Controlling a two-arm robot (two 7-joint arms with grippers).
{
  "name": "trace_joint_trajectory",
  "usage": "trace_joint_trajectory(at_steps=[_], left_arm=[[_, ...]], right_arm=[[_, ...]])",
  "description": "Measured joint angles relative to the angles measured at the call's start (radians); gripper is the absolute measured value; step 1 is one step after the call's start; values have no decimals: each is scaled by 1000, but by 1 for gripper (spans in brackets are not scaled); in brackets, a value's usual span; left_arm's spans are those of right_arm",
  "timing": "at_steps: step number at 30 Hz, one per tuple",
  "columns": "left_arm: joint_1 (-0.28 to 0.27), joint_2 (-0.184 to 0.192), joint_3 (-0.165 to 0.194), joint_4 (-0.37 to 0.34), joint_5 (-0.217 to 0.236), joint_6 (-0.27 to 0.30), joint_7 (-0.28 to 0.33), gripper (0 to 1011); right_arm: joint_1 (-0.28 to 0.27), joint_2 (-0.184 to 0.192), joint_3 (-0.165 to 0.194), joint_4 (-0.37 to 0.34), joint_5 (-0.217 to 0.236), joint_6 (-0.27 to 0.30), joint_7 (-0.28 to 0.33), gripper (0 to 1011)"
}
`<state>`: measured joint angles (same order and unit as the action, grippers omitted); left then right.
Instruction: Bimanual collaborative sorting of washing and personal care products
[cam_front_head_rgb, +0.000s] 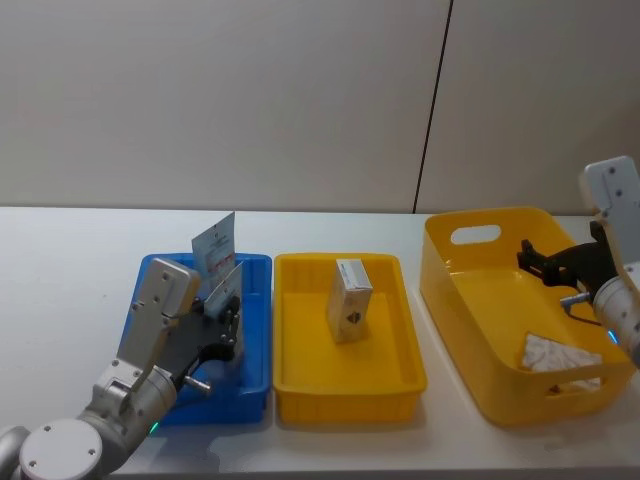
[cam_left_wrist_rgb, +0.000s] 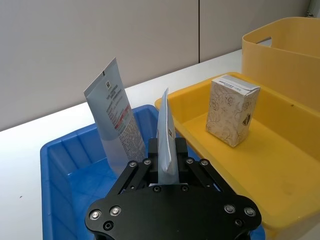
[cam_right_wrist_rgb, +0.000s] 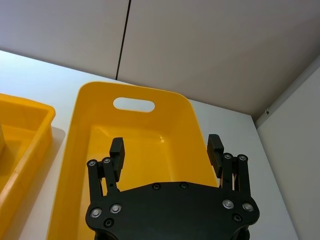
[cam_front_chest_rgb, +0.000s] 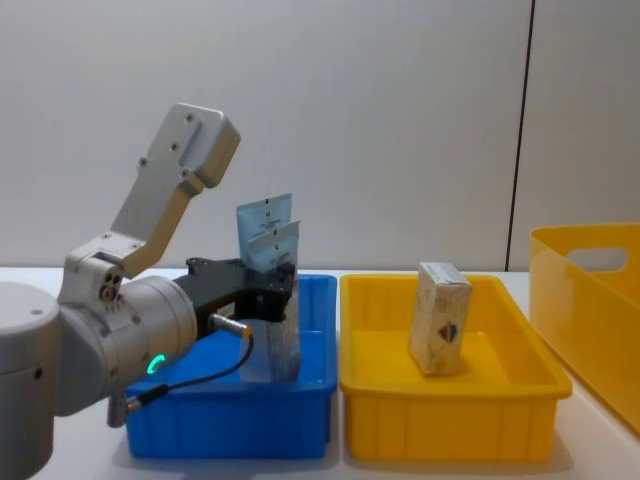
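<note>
3 containers stand in a row on the white table (cam_front_head_rgb: 60, 260). At the robot's left is a blue bin (cam_front_head_rgb: 255, 385), in the middle a yellow bin (cam_front_head_rgb: 400, 375), and at the right a deeper yellow basket (cam_front_head_rgb: 445, 275) with a cut-out handle in its far wall.

The blue bin holds 2 light-blue tubes. The left gripper (cam_front_head_rgb: 222, 312) reaches over this bin, its fingers pinching 1 tube (cam_left_wrist_rgb: 167, 125) by its flat sides. That tube stands upright, crimped end up, with its lower end down inside the bin. The second tube (cam_left_wrist_rgb: 114, 117) stands just behind it toward the wall, leaning, and its face with dark and red print is turned to the left wrist camera. Whether the 2 tubes touch cannot be told.

The yellow bin holds 1 beige carton (cam_front_head_rgb: 350, 298). It stands on end near the middle of the floor, tipped a little, with a small dark logo on its near face.

The right gripper (cam_right_wrist_rgb: 166, 147) hangs over the yellow basket with its fingers spread wide apart. A white patterned packet (cam_front_head_rgb: 555, 352) lies in the basket's near right corner.
</note>
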<state>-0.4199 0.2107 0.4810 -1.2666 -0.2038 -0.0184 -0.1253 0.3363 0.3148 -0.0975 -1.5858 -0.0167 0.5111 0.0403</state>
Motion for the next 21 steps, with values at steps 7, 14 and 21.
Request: trace_joint_trajectory(at_steps=[7, 14, 21], left_arm=[[-3, 0, 0, 0, 4, 0, -1, 175], [-25, 7, -1, -14, 23, -1, -5, 175], [-65, 20, -5, -52, 47, 6, -13, 173]], right_arm=[[0, 0, 0, 0, 0, 0, 0, 1003], [0, 0, 0, 0, 0, 0, 0, 1003], [0, 0, 0, 0, 0, 0, 0, 1003]])
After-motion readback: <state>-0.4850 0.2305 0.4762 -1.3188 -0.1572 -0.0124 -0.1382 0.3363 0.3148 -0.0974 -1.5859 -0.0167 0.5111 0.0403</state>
